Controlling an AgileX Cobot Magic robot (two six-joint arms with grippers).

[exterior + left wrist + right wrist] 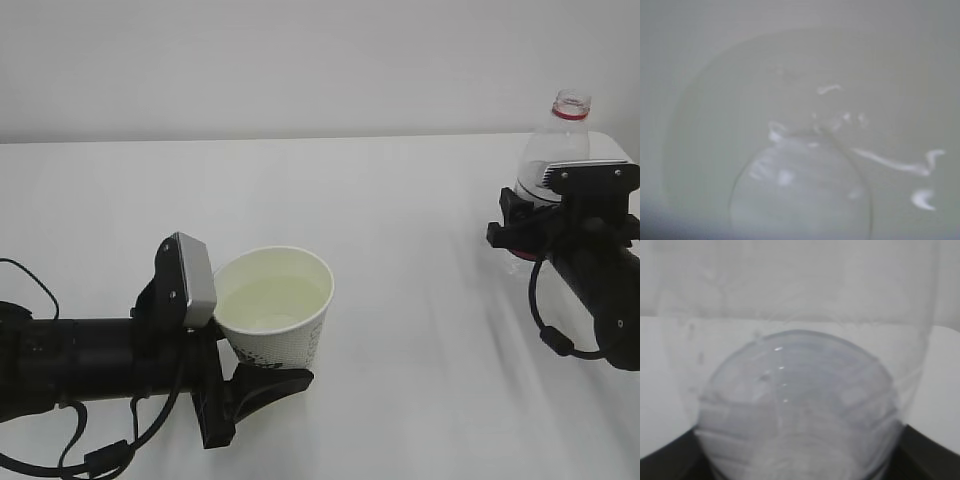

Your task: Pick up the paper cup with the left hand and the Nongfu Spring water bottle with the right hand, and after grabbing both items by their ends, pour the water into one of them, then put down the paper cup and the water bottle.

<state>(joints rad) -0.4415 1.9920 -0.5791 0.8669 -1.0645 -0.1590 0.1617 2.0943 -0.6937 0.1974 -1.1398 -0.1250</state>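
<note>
The white paper cup [285,340] with dark print on its side sits at the front left, with pale water [272,300] pooled inside. My left gripper [280,362] is shut on its lower part, one black finger [285,382] showing in front. The left wrist view is filled by the cup's cream inside [715,100] and glinting water [805,190]; no fingers show there. At the far right the clear uncapped Nongfu Spring water bottle [558,140] stands upright, and my right gripper [530,228] is shut on its lower body. The bottle [800,405] fills the right wrist view, between black fingers [670,460].
Both items are over a plain white table [400,200] backed by a white wall. A black cable [548,330] loops below the right arm, and cables [100,455] hang under the left arm at the front edge.
</note>
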